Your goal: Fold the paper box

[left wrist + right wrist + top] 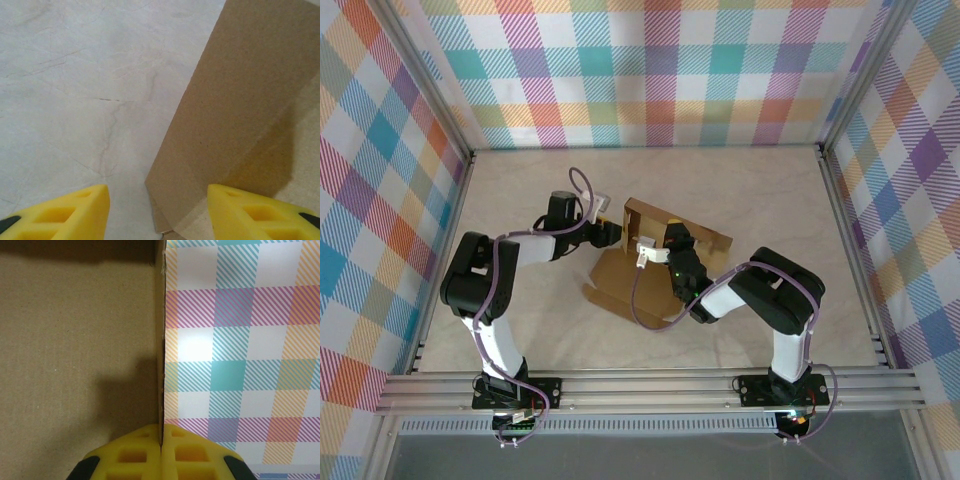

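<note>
My right claw (161, 436) is pinched shut on a thin upright edge of the paper box (617, 281). That grip should hold firm while my left claw (157, 195), half spread and empty, moves slowly beside the box's left end. The box is plain brown cardboard, partly raised, mid-worktop (520, 190).

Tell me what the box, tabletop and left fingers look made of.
The paper box: plain brown cardboard, matte, speckled fibrous face, unprinted. The table: pale stone-look top with grey veins and a slight sheen; possibly laminate, can't tell. The left fingers: yellow, matte, with cut-out cells; probably moulded or printed plastic.
</note>
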Tool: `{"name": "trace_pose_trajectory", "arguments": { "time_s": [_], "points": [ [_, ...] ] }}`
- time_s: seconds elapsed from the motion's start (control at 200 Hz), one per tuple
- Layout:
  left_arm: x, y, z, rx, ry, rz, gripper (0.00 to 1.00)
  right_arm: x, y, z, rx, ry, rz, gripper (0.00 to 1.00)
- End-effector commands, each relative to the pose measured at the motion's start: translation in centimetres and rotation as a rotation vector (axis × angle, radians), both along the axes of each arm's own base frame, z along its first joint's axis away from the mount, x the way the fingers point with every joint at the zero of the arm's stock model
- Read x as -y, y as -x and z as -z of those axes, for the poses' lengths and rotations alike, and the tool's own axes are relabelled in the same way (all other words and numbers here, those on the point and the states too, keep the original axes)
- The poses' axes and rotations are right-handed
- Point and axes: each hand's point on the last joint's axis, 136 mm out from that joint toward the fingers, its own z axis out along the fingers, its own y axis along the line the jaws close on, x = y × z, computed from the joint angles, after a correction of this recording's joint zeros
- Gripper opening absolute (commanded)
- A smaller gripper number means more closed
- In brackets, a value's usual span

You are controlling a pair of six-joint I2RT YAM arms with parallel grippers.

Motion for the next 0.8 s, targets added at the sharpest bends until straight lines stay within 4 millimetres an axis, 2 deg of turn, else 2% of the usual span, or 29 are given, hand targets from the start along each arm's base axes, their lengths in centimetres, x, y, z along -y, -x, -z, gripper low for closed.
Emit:
{"name": "trace_pose_trajectory", "arguments": {
  "time_s": [0.0, 0.205, 0.33, 0.51, 0.625, 0.725, 0.795],
  "points": [
    [1.8, 2.4, -1.1, 0.042, 0.000, 0.107, 0.56, -0.4, 0.2, -0.5, 0.023, -0.028, -0.022, 0.00],
    [1.8, 3.4, -1.0, 0.053, -0.017, 0.106, 0.61, -0.1, 0.4, -0.3, 0.018, -0.026, -0.018, 0.00],
    [2.0, 3.3, -0.7, 0.069, -0.037, 0.107, 0.62, -0.1, 0.4, -0.8, 0.028, -0.035, -0.021, 0.00],
    [2.0, 2.4, -0.6, 0.069, -0.054, 0.084, 0.56, 0.1, 0.7, -1.2, 0.015, -0.045, -0.024, 0.00],
    [2.3, 2.7, -1.0, 0.063, -0.054, 0.105, 0.54, 0.3, 0.8, -1.0, 0.006, -0.042, -0.021, 0.00],
    [2.3, 3.8, -2.0, 0.077, -0.030, 0.119, 0.62, 0.3, 0.7, -0.7, -0.004, -0.048, -0.017, 0.00],
    [2.1, 4.3, -2.7, 0.093, -0.024, 0.117, 0.72, 0.4, 0.7, -0.4, -0.011, -0.050, -0.012, 0.00]
  ]
}}
